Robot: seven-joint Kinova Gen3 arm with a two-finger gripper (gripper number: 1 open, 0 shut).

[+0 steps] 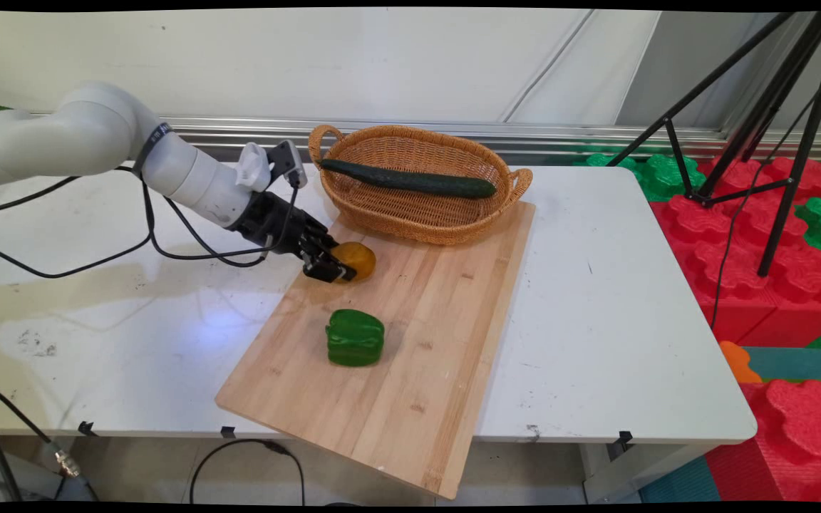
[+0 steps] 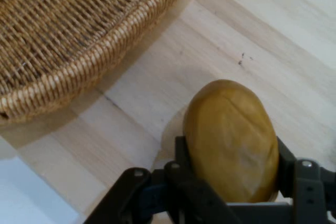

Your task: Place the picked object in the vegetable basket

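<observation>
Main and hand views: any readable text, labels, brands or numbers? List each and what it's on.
None readable in either view.
The arm, gripper, potato, green pepper, cucumber, basket, cutting board and table bear no visible lettering.

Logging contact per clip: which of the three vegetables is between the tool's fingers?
The yellow-brown potato on the cutting board; the green pepper sits apart, the cucumber lies in the basket.

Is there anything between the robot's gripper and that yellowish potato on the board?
Nothing visible. The gripper already has the potato between its fingers, resting on the cutting board beside the basket.
</observation>
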